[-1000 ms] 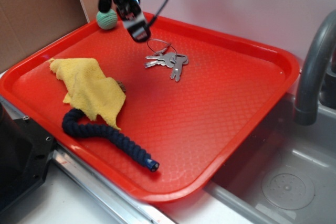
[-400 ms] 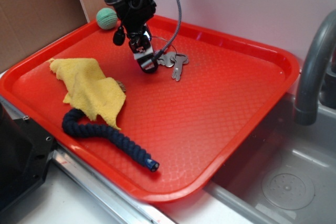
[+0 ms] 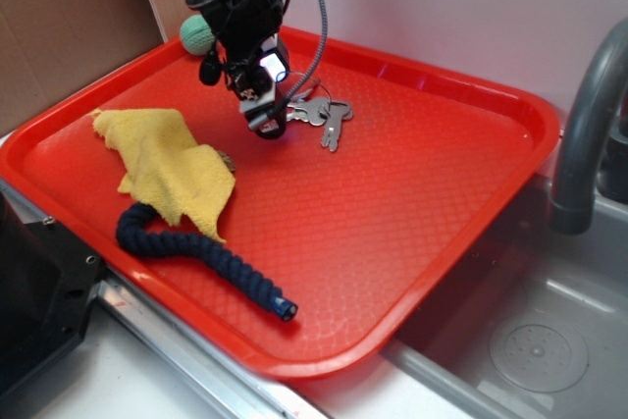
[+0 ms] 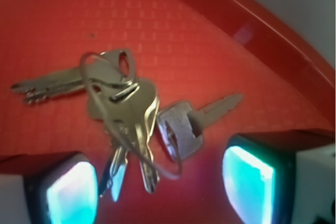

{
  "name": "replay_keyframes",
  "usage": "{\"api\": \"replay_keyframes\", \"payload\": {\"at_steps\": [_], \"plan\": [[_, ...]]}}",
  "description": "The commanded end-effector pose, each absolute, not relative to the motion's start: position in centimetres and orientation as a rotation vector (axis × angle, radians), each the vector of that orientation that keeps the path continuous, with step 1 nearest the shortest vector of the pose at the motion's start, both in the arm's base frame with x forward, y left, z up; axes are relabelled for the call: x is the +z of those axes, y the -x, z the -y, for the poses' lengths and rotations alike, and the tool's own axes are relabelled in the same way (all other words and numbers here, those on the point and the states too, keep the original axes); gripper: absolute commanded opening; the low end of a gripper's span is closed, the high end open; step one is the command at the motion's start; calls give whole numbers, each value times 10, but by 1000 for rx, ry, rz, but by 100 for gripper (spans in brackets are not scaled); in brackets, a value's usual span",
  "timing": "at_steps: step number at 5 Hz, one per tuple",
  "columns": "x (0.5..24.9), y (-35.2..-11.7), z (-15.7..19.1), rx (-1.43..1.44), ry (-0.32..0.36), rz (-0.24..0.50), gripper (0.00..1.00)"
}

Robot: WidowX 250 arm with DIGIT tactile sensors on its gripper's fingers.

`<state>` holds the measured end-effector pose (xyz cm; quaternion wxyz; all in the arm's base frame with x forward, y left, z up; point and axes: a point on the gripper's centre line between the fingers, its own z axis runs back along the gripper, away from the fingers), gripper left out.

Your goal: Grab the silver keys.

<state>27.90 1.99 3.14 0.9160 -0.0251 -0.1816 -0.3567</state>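
Observation:
The silver keys [image 3: 327,119] lie flat on the red tray [image 3: 422,203], in its back half, several keys on a thin wire ring. My gripper [image 3: 238,93] hangs low just left of them and covers their left end in the exterior view. In the wrist view the keys [image 4: 131,111] fill the middle. Their lower tips reach into the gap between my two glowing fingertips [image 4: 71,192], which stand wide apart. The gripper [image 4: 160,190] is open and touches nothing that I can see.
A crumpled yellow cloth [image 3: 169,162] and a dark blue rope [image 3: 201,250] lie on the tray's left front. A green ball [image 3: 195,36] sits at the back left corner behind the arm. A grey faucet [image 3: 587,125] and sink [image 3: 549,340] are to the right.
The gripper has come down from above the tray's back to the keys' left side, then shifted a little to the left. The keys have stayed in place.

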Motion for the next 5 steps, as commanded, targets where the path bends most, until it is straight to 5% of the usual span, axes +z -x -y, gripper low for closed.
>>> {"api": "replay_keyframes", "payload": {"at_steps": [1, 4, 5], "plan": [[51, -295, -15, -732, 10, 457, 0], [54, -294, -19, -693, 8, 433, 0], [93, -272, -36, -500, -50, 492, 0]]}}
